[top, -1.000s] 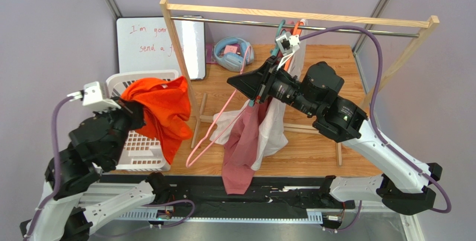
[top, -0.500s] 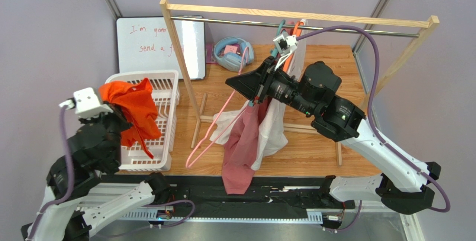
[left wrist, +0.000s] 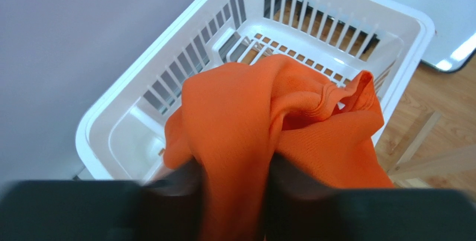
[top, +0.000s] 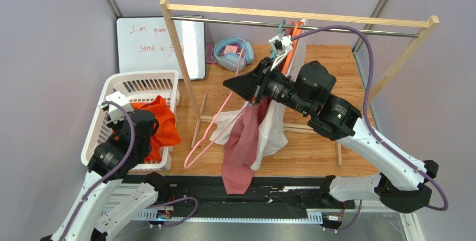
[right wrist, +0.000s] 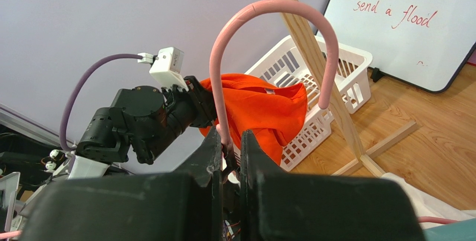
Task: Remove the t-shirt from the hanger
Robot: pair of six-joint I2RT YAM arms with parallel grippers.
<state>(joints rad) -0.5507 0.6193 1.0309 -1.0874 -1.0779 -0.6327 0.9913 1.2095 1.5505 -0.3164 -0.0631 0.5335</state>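
The rack (top: 175, 46) is standing mid-table, with the basket (top: 139, 76) sitting at its left. The t-shirt (left wrist: 251, 118) is hanging from the left gripper over the basket, clear of the hanger (right wrist: 268, 6). The right gripper (right wrist: 228, 152) is clamping the hanger's hook. The left gripper (left wrist: 232, 196) is straddling the t-shirt; whether it is gripping cannot be told.
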